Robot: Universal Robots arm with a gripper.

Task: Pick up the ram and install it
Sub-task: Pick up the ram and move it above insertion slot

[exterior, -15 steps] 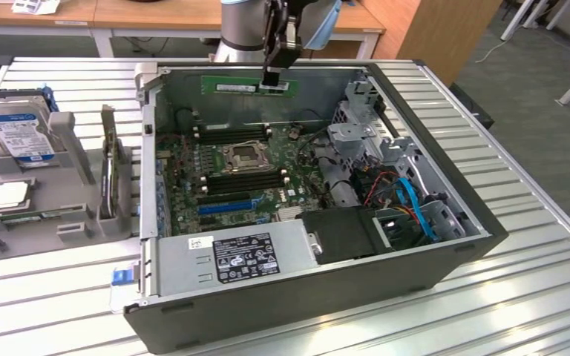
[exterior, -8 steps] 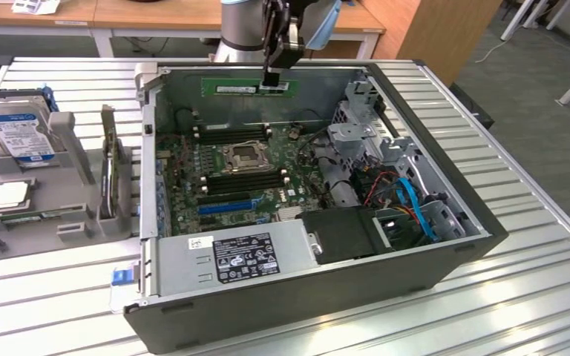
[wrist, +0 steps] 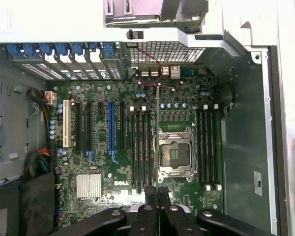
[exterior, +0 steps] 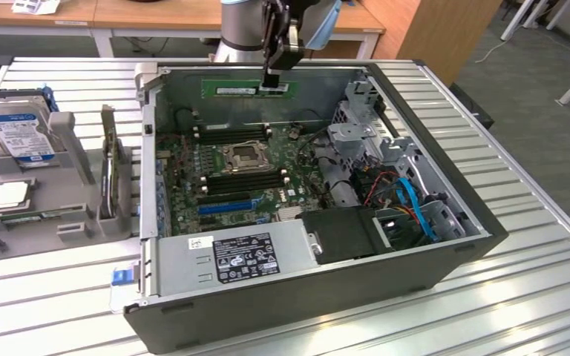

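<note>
While over the motherboard (exterior: 176, 148) — the ram (exterior: 234, 90), long axis level, tight in the hand (exterior: 275, 81).

Wooden desks (exterior: 166, 15) behind slatted metal table (exterior: 528, 237).

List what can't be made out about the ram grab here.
Ram label: exterior view, text too small.
Ram faces and notch: wrist view, stick is edge-on.
Gripper grip depth on the ram: exterior view, the gripper itself covers it.
Slot latches, open or closed: both views, too small.
Arm: exterior view, cut off by top edge.
</note>
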